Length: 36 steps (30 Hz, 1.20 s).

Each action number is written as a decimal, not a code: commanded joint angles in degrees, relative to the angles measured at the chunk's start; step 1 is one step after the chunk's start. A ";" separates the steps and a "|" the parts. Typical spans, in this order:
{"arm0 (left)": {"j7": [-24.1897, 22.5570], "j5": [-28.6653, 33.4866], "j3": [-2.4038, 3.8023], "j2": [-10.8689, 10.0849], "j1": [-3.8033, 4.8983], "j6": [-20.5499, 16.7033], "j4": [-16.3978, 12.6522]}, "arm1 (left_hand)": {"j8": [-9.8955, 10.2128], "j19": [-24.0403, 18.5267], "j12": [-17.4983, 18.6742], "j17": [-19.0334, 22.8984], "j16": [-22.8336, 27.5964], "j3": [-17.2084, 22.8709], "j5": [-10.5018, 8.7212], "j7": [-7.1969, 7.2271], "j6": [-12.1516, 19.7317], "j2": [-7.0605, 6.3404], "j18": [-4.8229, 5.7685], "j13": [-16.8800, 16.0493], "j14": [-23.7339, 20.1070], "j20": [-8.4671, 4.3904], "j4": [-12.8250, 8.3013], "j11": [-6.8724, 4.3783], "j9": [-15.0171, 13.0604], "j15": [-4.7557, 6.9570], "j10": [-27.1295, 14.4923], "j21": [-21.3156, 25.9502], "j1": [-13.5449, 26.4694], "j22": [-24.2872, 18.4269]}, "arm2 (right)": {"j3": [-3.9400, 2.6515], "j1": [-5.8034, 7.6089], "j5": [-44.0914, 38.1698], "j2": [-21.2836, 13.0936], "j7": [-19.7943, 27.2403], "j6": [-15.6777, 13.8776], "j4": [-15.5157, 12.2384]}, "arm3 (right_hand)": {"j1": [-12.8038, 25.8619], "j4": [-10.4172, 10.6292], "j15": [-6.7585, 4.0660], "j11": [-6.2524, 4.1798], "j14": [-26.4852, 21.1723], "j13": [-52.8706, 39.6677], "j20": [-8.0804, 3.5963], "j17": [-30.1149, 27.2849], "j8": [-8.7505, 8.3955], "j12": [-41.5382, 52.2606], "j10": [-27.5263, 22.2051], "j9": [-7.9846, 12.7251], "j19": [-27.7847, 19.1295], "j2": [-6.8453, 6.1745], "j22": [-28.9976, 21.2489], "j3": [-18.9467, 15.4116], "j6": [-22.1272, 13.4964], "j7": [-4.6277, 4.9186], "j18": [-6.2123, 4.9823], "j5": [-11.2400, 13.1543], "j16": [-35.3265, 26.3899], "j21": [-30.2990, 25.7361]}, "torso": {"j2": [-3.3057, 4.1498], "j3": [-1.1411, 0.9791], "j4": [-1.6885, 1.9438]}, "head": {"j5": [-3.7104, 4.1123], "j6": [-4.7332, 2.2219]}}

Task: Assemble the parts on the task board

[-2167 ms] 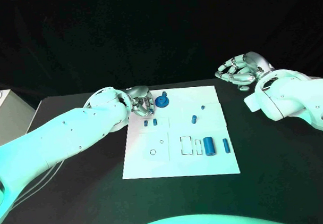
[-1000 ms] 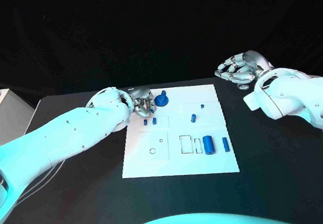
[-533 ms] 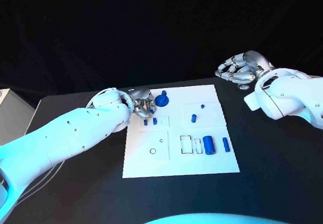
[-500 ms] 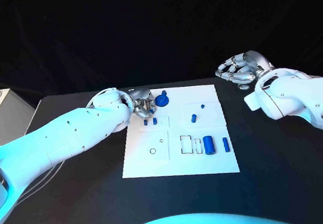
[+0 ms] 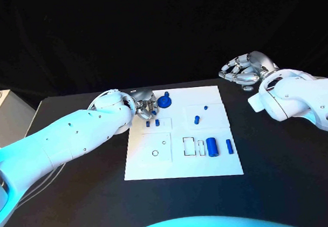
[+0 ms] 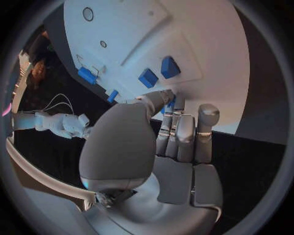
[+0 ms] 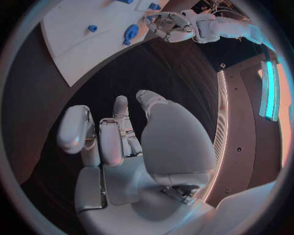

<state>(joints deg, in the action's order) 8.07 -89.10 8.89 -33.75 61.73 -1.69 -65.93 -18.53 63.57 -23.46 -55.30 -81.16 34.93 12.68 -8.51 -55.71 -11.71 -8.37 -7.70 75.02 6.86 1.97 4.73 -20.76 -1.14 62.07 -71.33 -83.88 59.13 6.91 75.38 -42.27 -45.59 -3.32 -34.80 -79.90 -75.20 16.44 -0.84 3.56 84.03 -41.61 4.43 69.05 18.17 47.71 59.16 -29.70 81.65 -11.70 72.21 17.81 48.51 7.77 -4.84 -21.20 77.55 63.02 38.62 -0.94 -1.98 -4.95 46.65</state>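
Progress: early, most small blue plastic parts [image 5: 215, 146] lie loose on white flat task board [image 5: 183, 168] | left hand [image 5: 145, 105] at board's far-left corner, fingertips pinching small blue peg | right hand [image 5: 242, 72] curled, holding nothing, off board over black surface [image 5: 295, 176]

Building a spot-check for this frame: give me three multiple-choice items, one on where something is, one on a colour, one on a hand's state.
1. Where is the left hand?
A. At the task board's far left corner
B. At its near right corner
C. Off the table

2. What colour are the parts?
A. Red
B. Blue
C. Yellow

3. What is the right hand doing?
A. Holding a long part
B. Pressing on the board
C. Fingers curled, holding nothing

Answers: 1 A, the head view shows it beside the blue knob-like part there. 2 B, every piece on the white plate is blue. 3 C, it sits off the board over black table, curled and empty.
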 commanded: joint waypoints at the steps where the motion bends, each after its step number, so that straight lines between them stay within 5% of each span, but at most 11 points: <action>1: -0.21 0.01 -0.21 0.26 -0.31 1.09 -0.14 | 1.18 -0.53 0.93 0.46 0.33 -0.32 -0.20 -0.41 1.27 -0.07 0.51 -0.02 -0.69 0.02 -0.19 0.32 0.42 -0.06 0.26 0.57 0.65 -0.26 | -0.01 0.00 -0.37 -0.01 0.64 0.00 0.01 | 0.64 0.05 -0.49 -0.41 1.04 0.12 0.04 -0.01 -0.09 -0.37 -0.14 -0.08 0.22 -0.22 -0.09 0.32 -0.03 0.29 -0.46 -0.18 -0.40 -0.31 | 0.01 -0.02 -0.01 | 0.02 0.01; 11: 0.94 0.21 -0.21 0.11 -0.31 2.16 -0.19 | 3.82 -1.51 2.87 2.94 1.10 -0.36 -0.23 -0.93 4.33 -0.71 0.27 -0.16 -2.39 0.43 -0.22 0.76 1.31 -0.47 -0.55 1.59 1.12 -1.42 | -0.01 0.00 -0.29 -0.08 0.74 -0.92 0.07 | 0.69 -0.02 -0.40 -0.27 0.93 0.42 0.08 -0.22 -0.38 -0.67 -0.45 -0.10 0.07 -0.48 -0.39 0.43 -0.60 0.44 -0.53 -0.23 -0.64 -0.84 | -0.03 -0.01 -0.02 | 0.05 -0.05; 36: 2.73 -0.18 -0.20 -0.35 -0.31 1.44 0.40 | 6.21 -2.12 2.71 4.08 1.19 -0.96 -0.06 -0.43 7.92 -1.70 0.06 -1.11 -3.12 0.46 0.08 0.64 2.08 -0.41 -1.44 2.56 2.03 -2.46 | -0.01 -0.01 -0.24 -0.20 0.63 -1.13 0.21 | 1.24 0.01 0.03 0.23 0.64 4.73 0.44 -0.57 -0.29 -5.74 -2.43 -0.96 -0.03 -0.91 -0.72 1.62 -1.14 0.83 -0.62 -0.25 -1.33 -1.83 | 0.00 0.01 -0.01 | 0.27 -0.29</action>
<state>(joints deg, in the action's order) 9.77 -89.02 8.76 -34.01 61.53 -0.99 -65.79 -12.49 61.72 -20.79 -51.31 -80.20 34.31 12.67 -8.91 -48.14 -13.36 -8.37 -8.79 72.30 7.27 1.98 5.33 -18.72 -1.61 61.02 -69.05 -82.23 56.72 6.91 75.38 -42.22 -45.77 -3.29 -35.84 -79.66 -74.43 16.52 -0.84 3.80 84.02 -37.43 4.43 68.58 17.94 42.59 57.03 -30.57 81.64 -12.46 71.51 19.01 47.44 8.38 -4.84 -21.19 76.42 61.43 38.62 -0.93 -1.99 -4.68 46.39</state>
